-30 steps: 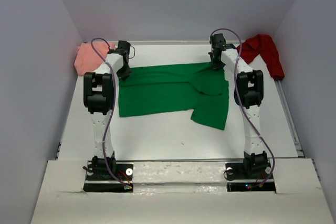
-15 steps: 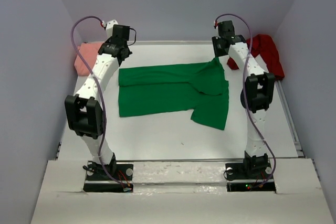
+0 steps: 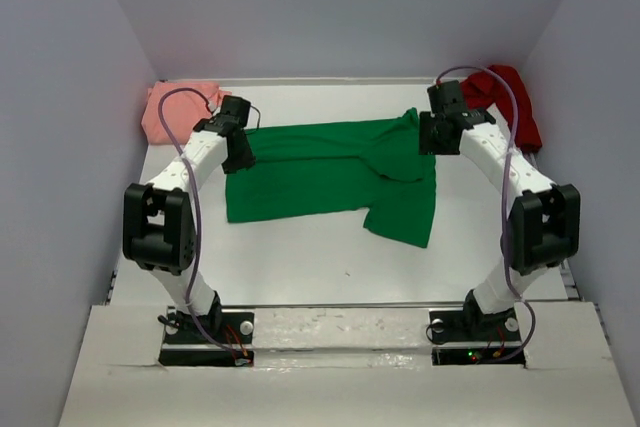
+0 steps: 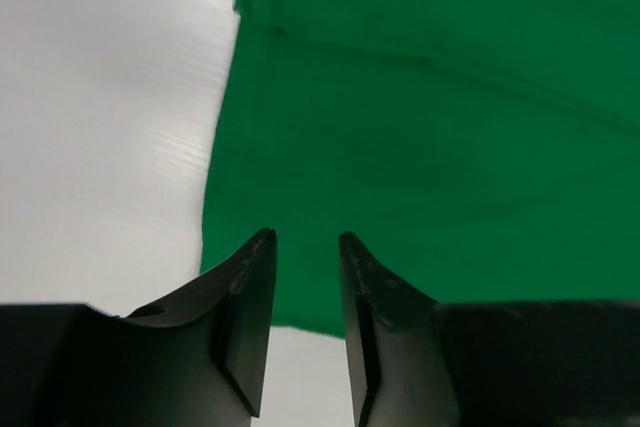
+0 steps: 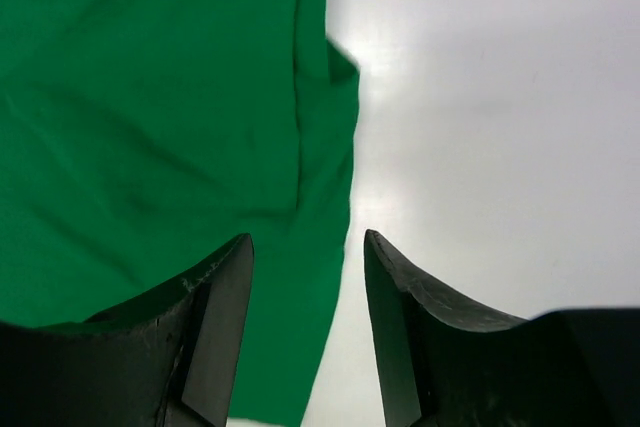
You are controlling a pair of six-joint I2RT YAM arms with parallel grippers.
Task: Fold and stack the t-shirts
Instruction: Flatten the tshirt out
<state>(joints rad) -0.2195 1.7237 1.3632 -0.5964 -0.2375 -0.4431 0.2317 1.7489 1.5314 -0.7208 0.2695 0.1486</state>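
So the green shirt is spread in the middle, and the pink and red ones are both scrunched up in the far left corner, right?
Almost. The top view shows the red shirt scrunched up in the far right corner. The green shirt is spread in the middle and the pink shirt is folded, far left.

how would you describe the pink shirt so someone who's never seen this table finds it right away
On the white table, look to the far left corner by the side wall. The salmon-pink t-shirt lies folded there. It is the pale one: the green t-shirt is spread out mid-table and the dark red t-shirt sits crumpled in the far right corner.
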